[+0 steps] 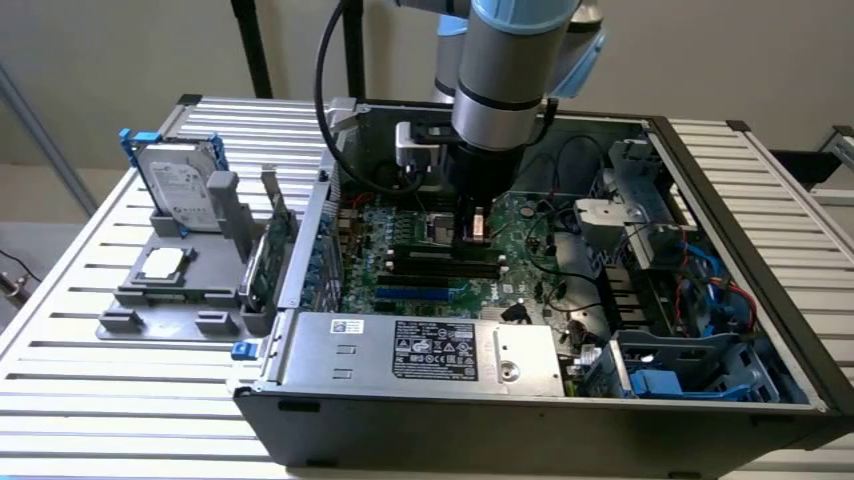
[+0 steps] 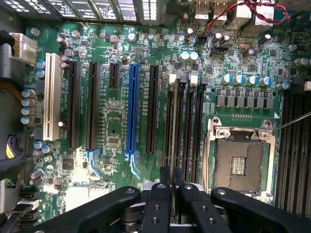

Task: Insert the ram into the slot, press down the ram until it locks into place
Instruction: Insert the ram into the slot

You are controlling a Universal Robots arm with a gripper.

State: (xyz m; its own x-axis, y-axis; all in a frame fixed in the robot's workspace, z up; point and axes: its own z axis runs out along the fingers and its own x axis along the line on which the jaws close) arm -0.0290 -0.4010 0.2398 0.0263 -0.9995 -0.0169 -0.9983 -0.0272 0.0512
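Observation:
My gripper [image 1: 470, 238] hangs inside the open computer case, just above the motherboard [image 1: 527, 275]. Its black fingers [image 2: 165, 182] are shut on the ram [image 1: 470, 222], which stands on edge. In the wrist view the ram [image 2: 173, 145] shows as a thin pale line running out from the gripper [image 2: 172, 171] along the group of long black memory slots [image 2: 187, 126]. It lies over the slot at the side nearest the blue slot [image 2: 132, 111]. I cannot tell whether its lower edge touches the slot. In the exterior view the slots [image 1: 441, 262] lie just below the fingers.
The CPU socket [image 2: 240, 160] sits beside the slots, with more black slots [image 2: 294, 145] past it. The power supply [image 1: 414, 345] lies at the case front, drive cages and cables [image 1: 667, 250] to the exterior view's right. A hard drive [image 1: 187, 190] and green expansion card [image 1: 274, 255] stand on a grey fixture outside.

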